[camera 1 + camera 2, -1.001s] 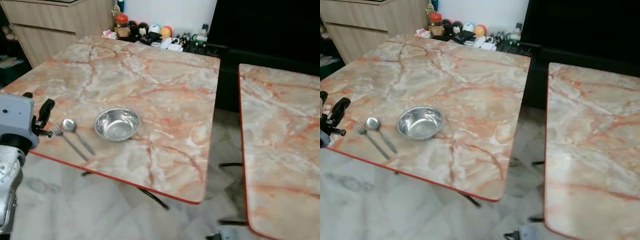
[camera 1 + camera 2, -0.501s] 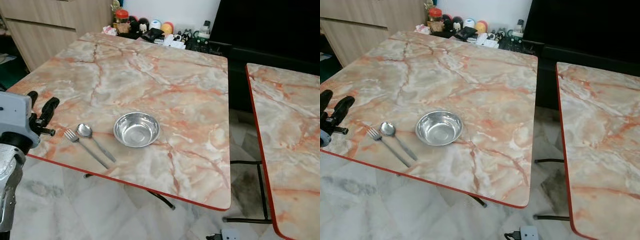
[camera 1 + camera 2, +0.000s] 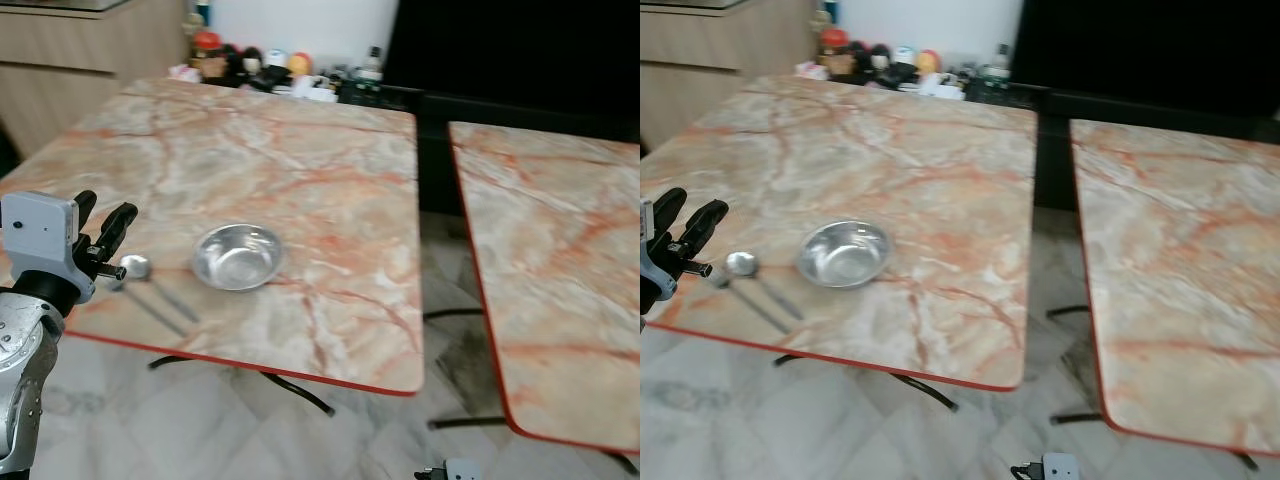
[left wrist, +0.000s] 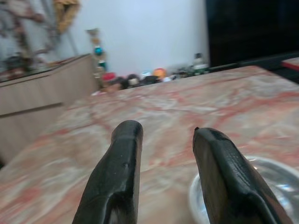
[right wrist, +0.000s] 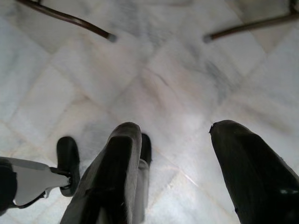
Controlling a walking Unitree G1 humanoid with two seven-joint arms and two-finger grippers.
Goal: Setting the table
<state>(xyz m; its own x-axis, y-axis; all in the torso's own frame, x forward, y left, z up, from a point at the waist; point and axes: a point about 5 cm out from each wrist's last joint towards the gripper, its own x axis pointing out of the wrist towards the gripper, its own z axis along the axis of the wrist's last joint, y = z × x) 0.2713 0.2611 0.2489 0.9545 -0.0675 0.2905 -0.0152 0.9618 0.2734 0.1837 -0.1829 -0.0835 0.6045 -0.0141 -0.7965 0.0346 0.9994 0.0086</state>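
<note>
Marble-look table (image 3: 330, 170) w/ red edging carries the setting. Near its front-left corner: left gripper (image 3: 100, 228) raised over the edge, fingers (image 4: 119, 172) apart, nothing between them. Right gripper (image 5: 177, 177) hangs low over the floor tiles (image 5: 187, 60), fingers also spread, empty.

Just beyond the left gripper, by the front edge: 1 spoon (image 3: 137, 267), bowl end toward the table's far side, handle running to the front edge. A second thin utensil lies beside it, blurred & partly behind the gripper, prob. a fork but can't confirm. Right of them, apart from the spoon: 1 steel bowl (image 3: 237, 256), upright, empty, roughly mid-way along the front edge.

Handling, judged: bowl looks thin steel, so light, rigid, not fragile, but slick; best pinched at the rim, one finger in & one out. Spoon lies flat on smooth top, hard to get under; take it across the handle mid-length.

Far edge: cluster of jars, bottles & small items (image 3: 270, 72), too blurred to count. Second table (image 3: 545, 260), same finish, stands to the right across a gap.
</note>
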